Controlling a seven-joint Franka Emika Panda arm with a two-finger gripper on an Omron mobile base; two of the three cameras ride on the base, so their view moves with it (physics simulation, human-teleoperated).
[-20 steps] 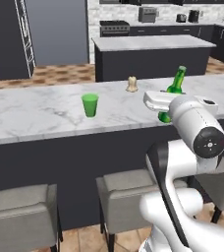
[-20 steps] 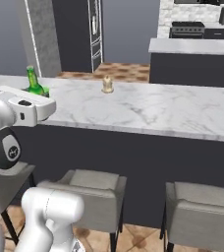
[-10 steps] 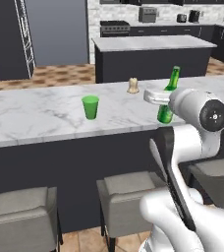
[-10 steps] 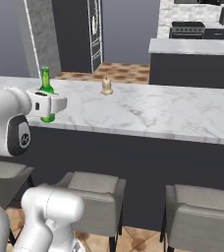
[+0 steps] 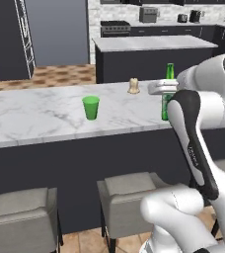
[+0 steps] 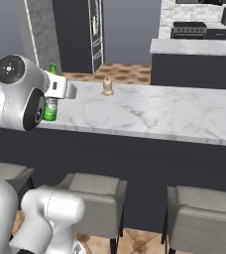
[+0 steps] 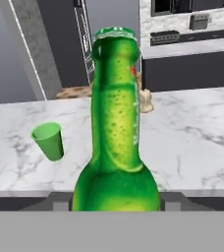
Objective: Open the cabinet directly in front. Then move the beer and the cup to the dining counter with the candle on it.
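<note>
In the left base view, the beer (image 5: 168, 94) is held upright in the air in front of the dining counter (image 5: 45, 116), with the white arm's wrist right at it. The gripper (image 5: 165, 88) sits at the bottle's upper body, its jaws pinching the glass. The cup (image 5: 91, 107) stands upright on the marble well to the left of the bottle, and the candle (image 5: 132, 86) sits farther back between them. 3 grey stools (image 5: 134, 197) stand under the counter's front.

In the right base view, the beer (image 6: 50, 101) is held in the air in front of the dining counter (image 6: 154, 111), partly hidden behind the arm's round joint. The candle (image 6: 107, 87) rests behind and to its right.

In the hand view, the beer (image 7: 116, 147) rises between the fingers, whose tips are hidden by the bottle. The cup (image 7: 48, 141) is at the left and the candle (image 7: 145, 101) just right of the neck.
</note>
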